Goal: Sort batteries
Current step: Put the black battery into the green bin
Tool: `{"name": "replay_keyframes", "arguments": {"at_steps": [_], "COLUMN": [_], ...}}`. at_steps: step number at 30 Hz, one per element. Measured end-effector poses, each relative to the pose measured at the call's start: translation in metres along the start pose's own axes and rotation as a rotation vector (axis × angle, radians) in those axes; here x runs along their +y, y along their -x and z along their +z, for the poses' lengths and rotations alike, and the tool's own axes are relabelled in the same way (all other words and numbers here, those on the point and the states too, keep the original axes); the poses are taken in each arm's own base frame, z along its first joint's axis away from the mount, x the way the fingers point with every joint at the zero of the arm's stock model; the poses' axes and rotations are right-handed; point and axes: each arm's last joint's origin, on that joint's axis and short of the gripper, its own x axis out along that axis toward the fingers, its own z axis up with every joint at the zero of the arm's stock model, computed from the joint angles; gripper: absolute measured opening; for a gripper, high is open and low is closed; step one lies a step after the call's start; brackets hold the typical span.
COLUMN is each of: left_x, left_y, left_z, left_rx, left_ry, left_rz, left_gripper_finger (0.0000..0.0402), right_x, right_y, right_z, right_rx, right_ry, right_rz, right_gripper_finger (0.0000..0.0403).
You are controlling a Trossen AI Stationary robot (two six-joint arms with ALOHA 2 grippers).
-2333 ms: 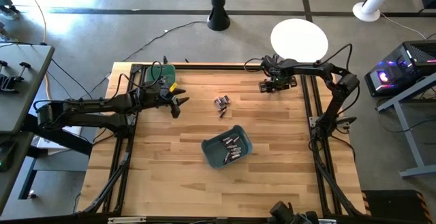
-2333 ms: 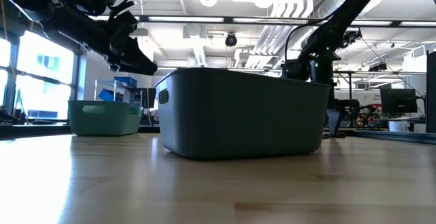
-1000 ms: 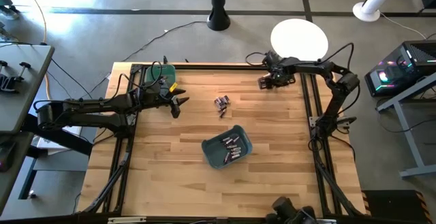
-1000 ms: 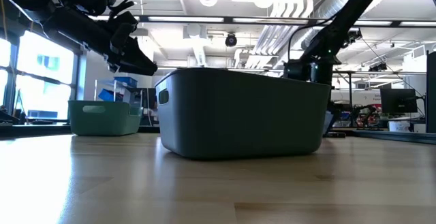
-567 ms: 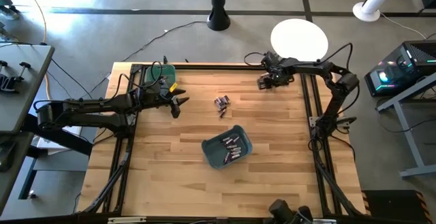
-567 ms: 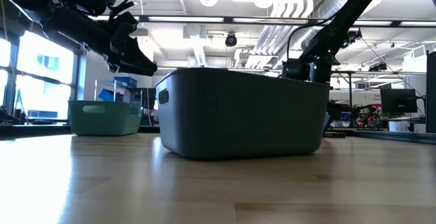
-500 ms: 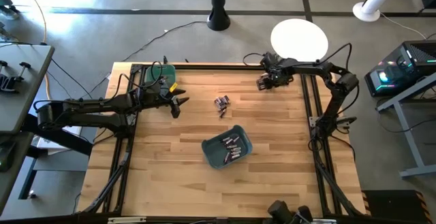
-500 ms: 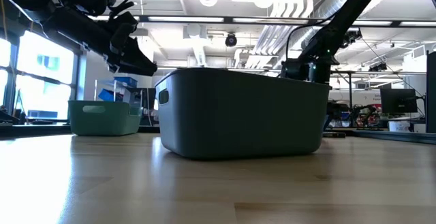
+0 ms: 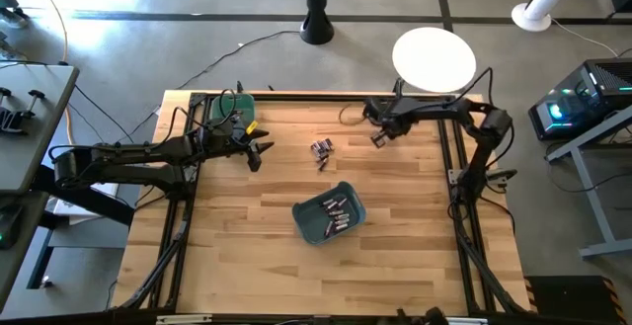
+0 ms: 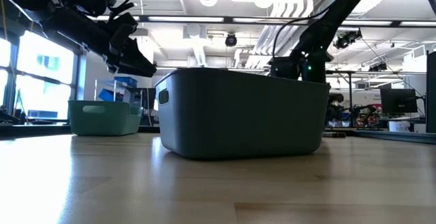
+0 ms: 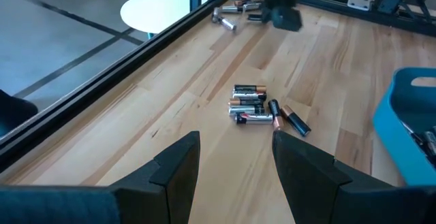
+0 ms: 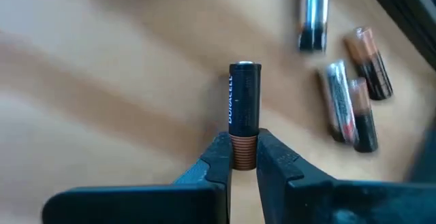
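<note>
1. Table: both arms reach inward over its far half.
2. Teal bin at centre; batteries inside visible only from above.
3. Left gripper hovers level, fingers apart, empty.
4. Right gripper clamps a black-copper battery by its copper end; wrist view only.
5. Loose batteries lie between the grippers.

The right arm reaches in from the table's right edge, elbow bent, forearm running along the far side. Its right gripper points toward the table's middle, its 2 fingers pinched on a battery. The left arm stretches level from the left edge, and its left gripper hangs above the table, fingers parted and holding nothing.
</note>
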Motion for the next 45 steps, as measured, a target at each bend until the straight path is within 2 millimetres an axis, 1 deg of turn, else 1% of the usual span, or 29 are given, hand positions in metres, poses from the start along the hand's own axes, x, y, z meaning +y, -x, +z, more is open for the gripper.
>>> {"name": "replay_keyframes", "arguments": {"at_steps": [3, 6, 8, 11, 14, 18, 20, 22, 24, 26, 30, 33, 39, 45], "left_x": [0.0, 0.0, 0.0, -0.001, -0.006, -0.019, -0.027, -0.035, -0.041, -0.045, -0.049, -0.053, -0.066, -0.075], "left_y": [0.0, 0.0, 0.0, 0.0, 0.001, 0.004, 0.008, 0.012, 0.017, 0.02, 0.024, 0.027, 0.027, 0.013], "left_z": [-0.001, -0.001, -0.001, 0.002, 0.007, 0.019, 0.027, 0.033, 0.039, 0.042, 0.046, 0.049, 0.052, 0.057], "left_rx": [0.012, 0.012, 0.007, -0.021, -0.079, -0.217, -0.31, -0.398, -0.476, -0.531, -0.586, -0.632, -0.711, -0.666], "left_ry": [0.01, 0.01, 0.01, 0.012, -0.012, -0.11, -0.167, -0.211, -0.253, -0.275, -0.278, -0.244, -0.217, -0.118], "left_rz": [0.001, 0.001, 0.001, -0.005, -0.032, -0.122, -0.212, -0.312, -0.403, -0.46, -0.506, -0.536, -0.601, -0.485], "left_gripper_finger": [0.0177, 0.0177, 0.0177, 0.0177, 0.0177, 0.0177, 0.0177, 0.0177, 0.0178, 0.0181, 0.0198, 0.021, 0.021, 0.0197], "right_x": [0.016, 0.036, 0.051, 0.075, 0.101, 0.134, 0.146, 0.156, 0.162, 0.167, 0.171, 0.171, 0.17, 0.179], "right_y": [0.013, 0.036, 0.057, 0.094, 0.129, 0.173, 0.188, 0.199, 0.207, 0.211, 0.216, 0.218, 0.221, 0.212], "right_z": [-0.006, -0.014, -0.021, -0.027, -0.028, -0.03, -0.035, -0.04, -0.044, -0.049, -0.056, -0.057, -0.057, -0.057], "right_rx": [-0.055, -0.164, -0.27, -0.506, -0.765, -1.111, -1.265, -1.399, -1.501, -1.557, -1.596, -1.612, -1.65, -1.64], "right_ry": [0.03, 0.054, 0.06, 0.058, 0.104, 0.235, 0.312, 0.355, 0.369, 0.376, 0.388, 0.381, 0.39, 0.396], "right_rz": [-0.017, -0.013, 0.018, 0.105, 0.257, 0.571, 0.714, 0.817, 0.892, 0.944, 0.966, 0.978, 1.028, 1.069], "right_gripper_finger": [0.0023, 0.0023, 0.0023, 0.0023, 0.0024, 0.0024, 0.0024, 0.0024, 0.0024, 0.0025, 0.0025, 0.0025, 0.0026, 0.0026]}}
